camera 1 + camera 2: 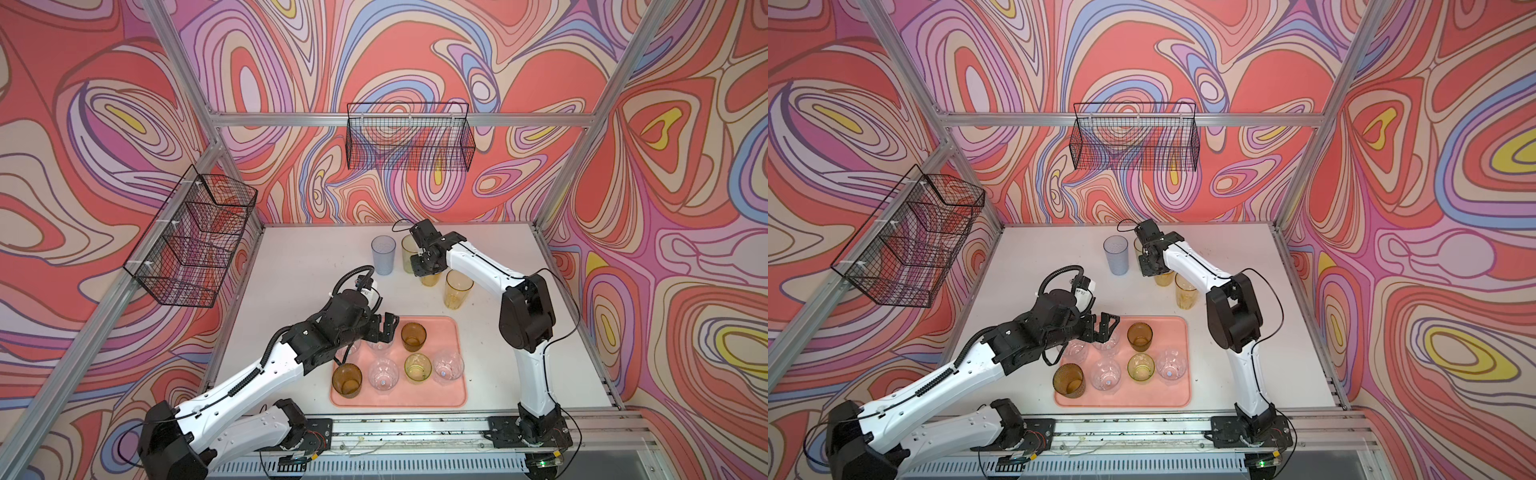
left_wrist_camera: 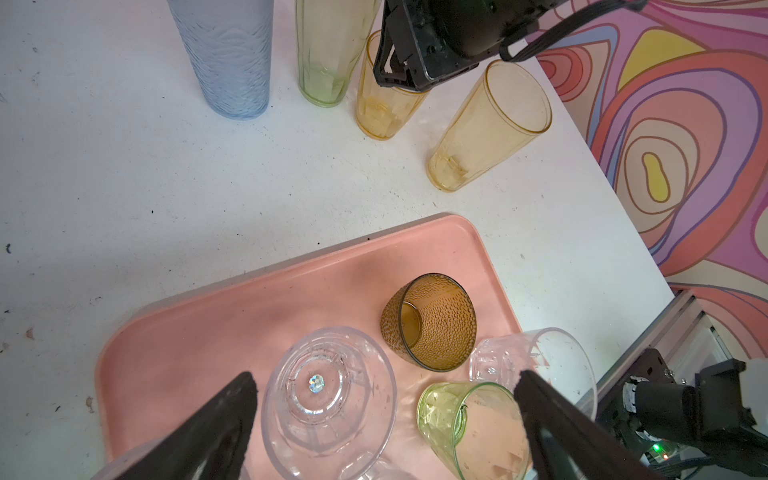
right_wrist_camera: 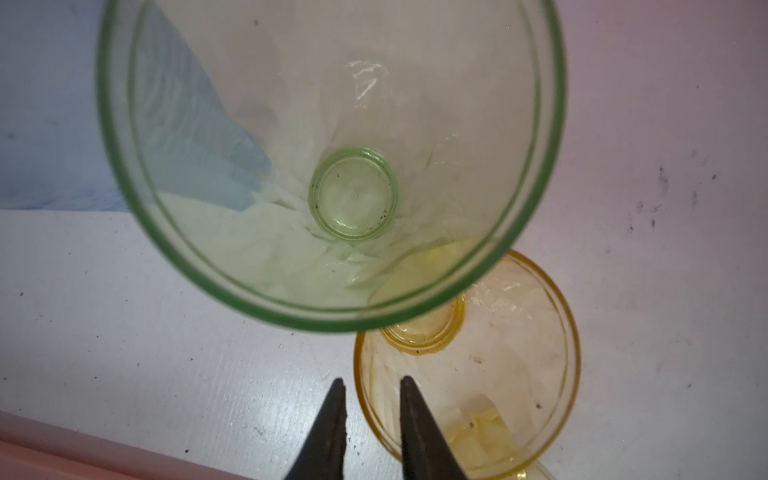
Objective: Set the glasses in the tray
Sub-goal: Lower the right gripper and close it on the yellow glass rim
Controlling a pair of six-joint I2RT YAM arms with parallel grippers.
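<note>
The pink tray (image 1: 451,332) holds several short glasses: two brown (image 1: 413,336), a green one (image 1: 417,367) and clear ones (image 1: 383,375). My left gripper (image 1: 386,328) hangs wide open over the tray's far left part, above a clear glass (image 2: 328,390) and holding nothing. Behind the tray stand a pale blue glass (image 1: 383,254), a yellow-green one (image 1: 409,249), a short yellow-orange one (image 3: 469,374) and a tall yellow one (image 1: 458,289). My right gripper (image 3: 372,379) stands narrowly open astride the yellow-orange glass's rim, one finger inside and one outside.
A black wire basket (image 1: 409,137) hangs on the back wall and another (image 1: 195,241) on the left wall. The white table (image 1: 299,266) ends at a metal rail in front. The four standing glasses crowd close together.
</note>
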